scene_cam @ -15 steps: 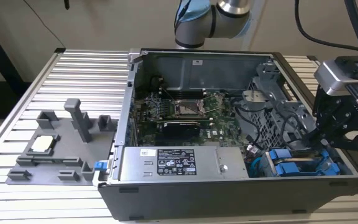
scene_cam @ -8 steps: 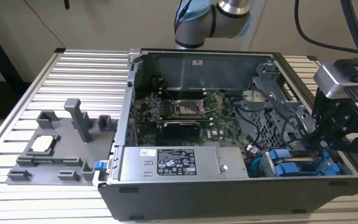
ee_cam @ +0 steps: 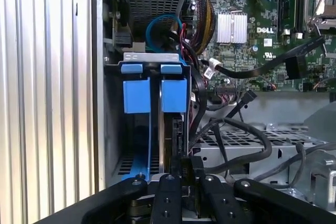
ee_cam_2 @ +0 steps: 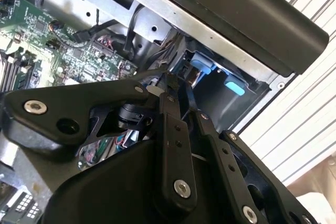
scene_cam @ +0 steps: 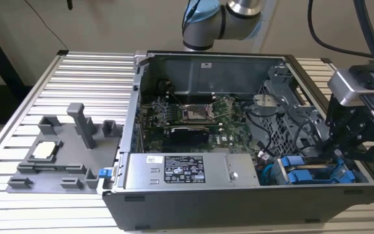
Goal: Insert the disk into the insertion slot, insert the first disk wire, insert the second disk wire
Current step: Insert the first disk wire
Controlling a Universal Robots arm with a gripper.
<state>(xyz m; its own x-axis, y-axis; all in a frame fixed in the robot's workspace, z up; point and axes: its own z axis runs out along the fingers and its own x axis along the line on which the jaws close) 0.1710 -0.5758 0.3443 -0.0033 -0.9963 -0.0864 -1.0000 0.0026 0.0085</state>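
The disk (ee_cam: 174,95) is seated in the slot (ee_cam: 113,129), its blue carrier tabs showing at the mouth of the grey cage. In the exterior view the disk (scene_cam: 302,176) is found in the case's corner nearest the camera, towards the exterior view's right, just beside the silver box (scene_cam: 187,170).

The gripper (ee_cam: 189,167) is positioned directly over the disk's exposed edge. Its fingers (ee_cam: 169,187) are drawn narrow, nearly together. Something is most likely pinched between them. In the second wrist view the gripper (ee_cam_2: 178,82) is pointed down into the cage, close to the blue tabs. In the exterior view the gripper (scene_cam: 338,155) is lowered into the case (scene_cam: 239,209) from the exterior view's right.

Black wires (ee_cam: 236,129) are looped loosely beside the cage, between it and the motherboard (ee_cam: 252,24).

The case is laid open on a slatted table (scene_cam: 89,68). A grey tray (scene_cam: 76,163) with a white-topped chip (scene_cam: 46,149) is placed well apart, at the exterior view's left.
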